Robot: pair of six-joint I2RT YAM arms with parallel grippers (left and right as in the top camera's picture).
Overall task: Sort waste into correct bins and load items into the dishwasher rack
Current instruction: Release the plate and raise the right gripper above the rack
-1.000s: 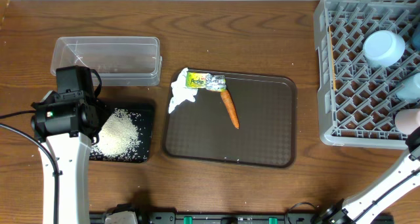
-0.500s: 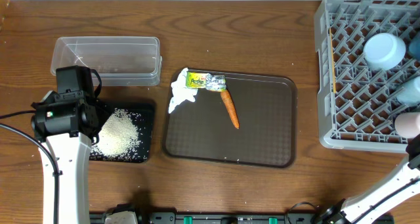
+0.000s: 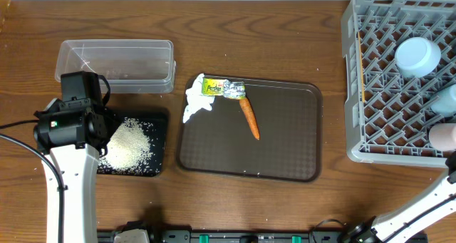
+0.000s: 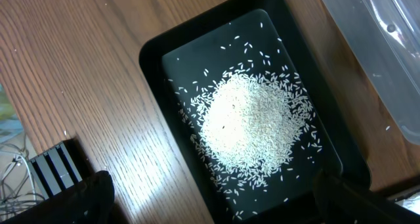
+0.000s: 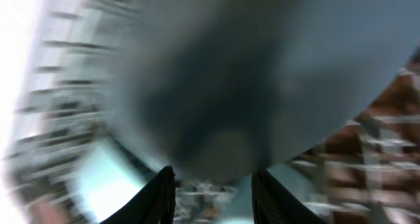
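White rice (image 3: 128,145) lies piled in the black tray (image 3: 160,122); it also shows in the left wrist view (image 4: 252,122). My left gripper (image 4: 213,204) is open and empty above the tray's near end. The clear tub (image 3: 116,63) stands behind it. A crumpled tissue (image 3: 194,104), a green-and-yellow wrapper (image 3: 222,88) and a carrot (image 3: 249,118) lie on the brown tray (image 3: 285,150). The grey rack (image 3: 388,93) holds a light-blue bowl (image 3: 417,55), a blue plate-bowl (image 3: 445,99), a white cup (image 3: 443,136) and chopsticks (image 3: 362,75). My right gripper (image 5: 213,184) is open, close under a blurred blue dish (image 5: 262,73).
The right arm (image 3: 420,204) rises from the front right and leaves the overhead view at the right edge. The left arm (image 3: 71,122) stands over the black tray's left side. Bare wood lies between the brown tray and the rack.
The left arm has not moved. At the rack's right edge a blue shape near the top has left view, and the white cup has shifted slightly toward the front.
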